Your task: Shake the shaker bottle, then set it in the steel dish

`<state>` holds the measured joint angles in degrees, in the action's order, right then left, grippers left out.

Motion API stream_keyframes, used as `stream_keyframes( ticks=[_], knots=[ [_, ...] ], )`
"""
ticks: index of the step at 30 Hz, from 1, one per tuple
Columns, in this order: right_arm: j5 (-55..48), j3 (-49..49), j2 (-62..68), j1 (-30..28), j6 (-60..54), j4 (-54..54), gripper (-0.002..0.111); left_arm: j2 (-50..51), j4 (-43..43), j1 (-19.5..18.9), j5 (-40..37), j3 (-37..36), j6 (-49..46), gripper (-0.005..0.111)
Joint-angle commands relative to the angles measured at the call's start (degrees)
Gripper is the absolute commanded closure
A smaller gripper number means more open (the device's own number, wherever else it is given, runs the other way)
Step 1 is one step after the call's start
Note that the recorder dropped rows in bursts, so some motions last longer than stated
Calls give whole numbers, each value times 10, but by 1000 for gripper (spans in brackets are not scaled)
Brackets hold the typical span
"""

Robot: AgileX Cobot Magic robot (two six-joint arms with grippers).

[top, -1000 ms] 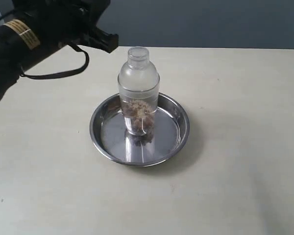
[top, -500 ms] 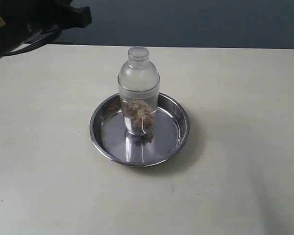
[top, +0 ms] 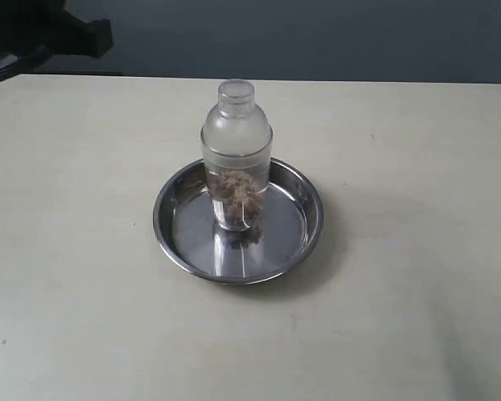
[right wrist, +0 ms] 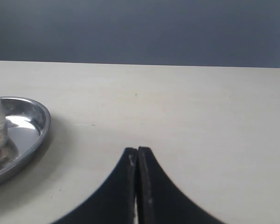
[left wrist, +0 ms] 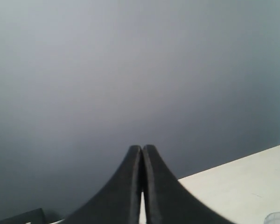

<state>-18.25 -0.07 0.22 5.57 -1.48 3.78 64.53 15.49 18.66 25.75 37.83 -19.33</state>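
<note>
The bottle (top: 236,154) stands upright in the middle of the dish (top: 177,242) on the table (top: 401,167), with brown granules (top: 234,185) in its lower part and nothing touching it. My left gripper (left wrist: 142,151) is raised clear of the table with its jaws pressed together on nothing. My right gripper (right wrist: 137,151) is likewise closed and empty, low over the table and apart from the dish.

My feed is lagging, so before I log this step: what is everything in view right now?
shaker bottle: one, clear frosted, upright in the middle of the steel dish
granules: a small heap, brown, inside the bottle
steel dish: one, shiny silver, mid-table
table: one, pale cream, under the dish
backdrop: one, dark blue-grey, behind the table
left gripper: one, black, shut and empty, clear of the dish
right gripper: one, black, shut and empty, over bare table beside the dish, not touching it
</note>
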Motion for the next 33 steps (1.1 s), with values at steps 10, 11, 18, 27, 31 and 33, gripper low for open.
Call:
stream_keyframes(
  ticks=[10, 11, 18, 27, 31, 33],
  knots=[
    [8, 1, -2, 2, 0, -1, 109, -326, 65, -79, 37, -282, -44, 106],
    [8, 1, -2, 2, 0, -1, 109, -350, 58, -88, 37, -299, -35, 106],
    [8, 1, -2, 2, 0, -1, 109, -459, 56, -142, 18, -378, 27, 106],
    [8, 1, -2, 2, 0, -1, 109, -622, 29, -205, -216, -378, 31, 106],
    [8, 1, -2, 2, 0, -1, 109, -645, -55, -231, -277, -378, 138, 106],
    [8, 1, -2, 2, 0, -1, 109, -645, -102, -237, -303, -378, 201, 106]
  ],
)
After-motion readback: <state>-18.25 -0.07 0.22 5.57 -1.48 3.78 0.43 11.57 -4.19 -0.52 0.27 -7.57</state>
